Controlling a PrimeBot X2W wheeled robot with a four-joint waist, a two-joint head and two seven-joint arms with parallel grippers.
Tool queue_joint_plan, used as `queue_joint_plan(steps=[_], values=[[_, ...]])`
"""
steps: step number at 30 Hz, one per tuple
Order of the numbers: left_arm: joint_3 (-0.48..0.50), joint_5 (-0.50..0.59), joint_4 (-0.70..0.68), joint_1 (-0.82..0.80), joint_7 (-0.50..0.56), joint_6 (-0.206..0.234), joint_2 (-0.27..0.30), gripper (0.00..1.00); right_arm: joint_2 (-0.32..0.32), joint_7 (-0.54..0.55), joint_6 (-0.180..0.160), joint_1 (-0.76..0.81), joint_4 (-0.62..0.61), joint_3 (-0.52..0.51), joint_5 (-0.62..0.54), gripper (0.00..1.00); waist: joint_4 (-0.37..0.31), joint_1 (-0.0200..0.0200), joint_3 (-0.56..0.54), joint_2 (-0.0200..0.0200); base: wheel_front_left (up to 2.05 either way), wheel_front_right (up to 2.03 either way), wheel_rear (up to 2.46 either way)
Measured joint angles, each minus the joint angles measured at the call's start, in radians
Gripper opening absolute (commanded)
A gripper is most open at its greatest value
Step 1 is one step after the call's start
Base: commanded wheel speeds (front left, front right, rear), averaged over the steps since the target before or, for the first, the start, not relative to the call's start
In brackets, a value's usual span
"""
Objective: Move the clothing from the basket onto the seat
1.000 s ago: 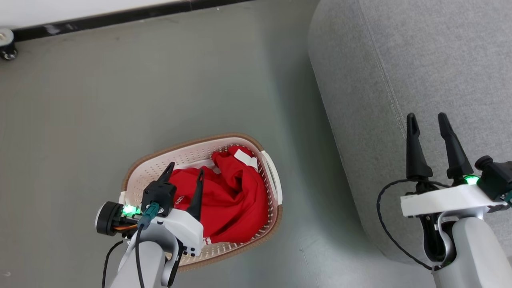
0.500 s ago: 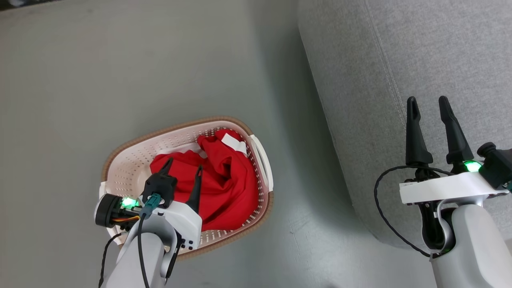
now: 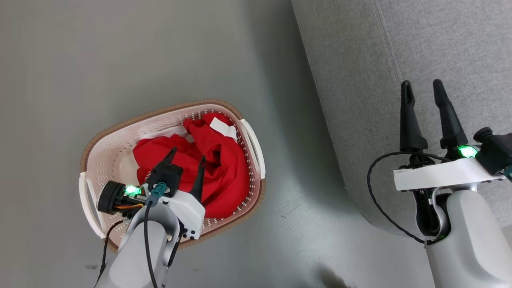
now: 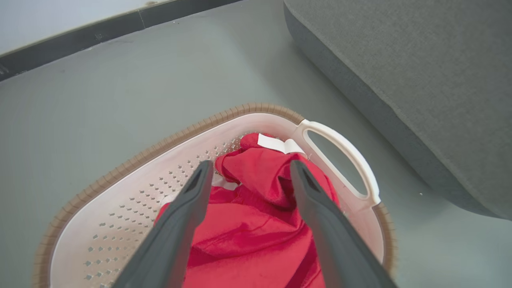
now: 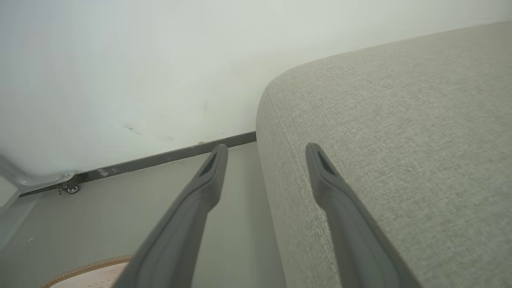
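Note:
Bright red clothing (image 3: 224, 172) (image 4: 256, 224) with a white tag lies crumpled in the cream basket (image 3: 116, 144) (image 4: 340, 144), which stands on the floor at the lower left of the head view. Just above that clothing hangs my left gripper (image 3: 187, 155) (image 4: 250, 166), open, its two fingers spread over the red fabric and holding nothing. The light grey seat (image 3: 400, 48) (image 4: 420, 72) (image 5: 400, 132) fills the right side. Over the seat's edge my right gripper (image 3: 422, 84) (image 5: 264, 149) stands open and empty.
Grey floor (image 3: 120, 56) lies all around the basket and between it and the seat. In the right wrist view a white wall (image 5: 140, 60) with a dark baseboard (image 5: 160, 160) stands behind, with a small caster wheel (image 5: 72, 188) at its foot.
The head camera has tilted, so the whole picture has shifted and the wall has left it. My left gripper has sunk lower over the red clothing. Both grippers stay open.

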Motion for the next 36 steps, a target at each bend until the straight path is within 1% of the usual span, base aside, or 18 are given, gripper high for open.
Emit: queue_joint_plan(steps=[8,10,14,18,30,34,36], values=[[-0.008,0.013,0.043,-0.024,0.000,0.000,0.001,1.00,0.001,-0.007,0.000,-0.012,0.013,0.010,0.011,1.00,-0.020,-0.0001,0.043,0.0000,0.00,0.00,0.00],[-0.008,0.014,0.059,-0.035,0.000,-0.009,0.004,1.00,0.001,-0.007,0.000,-0.030,0.012,0.013,0.013,1.00,-0.025,-0.0001,0.052,0.0000,0.00,0.00,0.00],[-0.007,0.014,0.065,-0.052,0.000,-0.009,0.003,1.00,0.001,-0.007,0.001,-0.040,0.016,0.026,0.014,1.00,-0.035,-0.0001,0.069,0.0000,0.00,0.00,0.00],[-0.007,0.014,0.112,-0.065,0.000,-0.009,0.006,1.00,0.001,-0.007,0.001,-0.042,0.020,0.038,0.018,1.00,-0.047,0.0000,0.084,0.0000,0.00,0.00,0.00],[0.003,0.014,0.193,-0.086,0.011,-0.007,0.015,1.00,0.002,-0.007,0.001,-0.071,0.045,0.062,0.022,1.00,-0.062,0.0000,0.096,0.0000,0.00,0.00,0.00],[0.012,0.010,0.218,-0.104,0.028,0.007,0.022,1.00,0.002,-0.008,0.001,-0.081,0.044,0.061,0.022,1.00,-0.067,-0.0001,0.103,0.0000,0.00,0.00,0.00],[0.018,0.004,0.225,-0.109,0.028,0.007,0.023,1.00,0.002,-0.008,0.001,-0.081,0.044,0.060,0.026,1.00,-0.070,0.0000,0.107,0.0000,0.00,0.00,0.00]])
